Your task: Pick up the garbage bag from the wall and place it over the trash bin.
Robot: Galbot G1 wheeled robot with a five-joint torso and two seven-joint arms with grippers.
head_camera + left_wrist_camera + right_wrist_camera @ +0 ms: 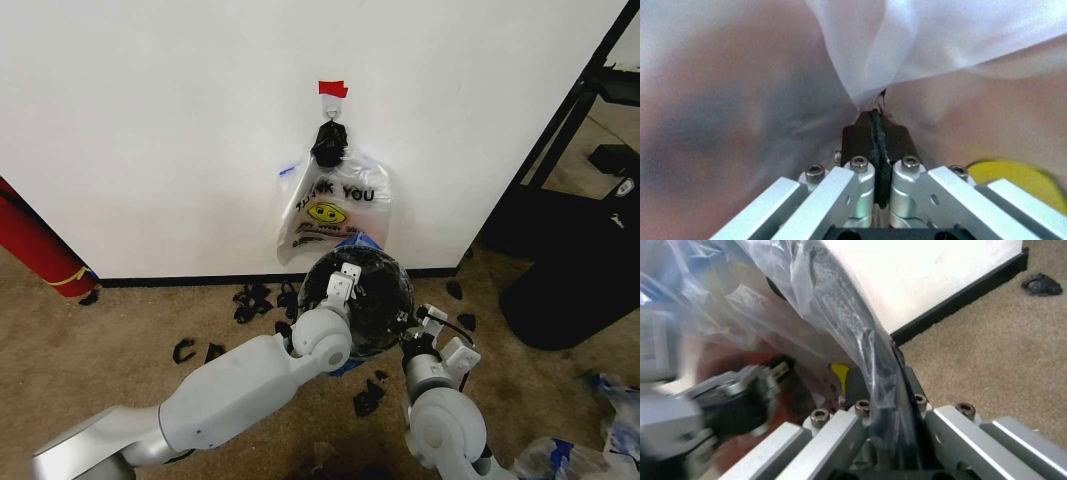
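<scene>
I have both arms low in the centre of the head view, at the bin [382, 296], which sits against the wall [150, 120] directly under the hanging THANK YOU bag [335, 210]. The left gripper [877, 122] is pinched narrow on a fold of the bag [907, 45], thin film bunched between its pads; in the head view it sits over the bin's opening, inside the rim. The right gripper [883, 385] is at the bin's lower-right side, jaws nearly together on crinkled plastic with a dark curved band running through them, which I take to be the bin's rim, though I can't be sure. The bag looks draped across the bin's top, a blue patch showing at the far edge, rather than seated around it. My main worry is tearing: the film is thin, both grips are tight, and pulling the arms apart or down could rip it at either pinch. If the right jaws do hold the rim too, any lift would tip or drag the light bin. Letting go of one side first could let the plastic spring back off the rim. The left arm is also close under the THANK YOU bag, and raising it could snag that one off its hook.
</scene>
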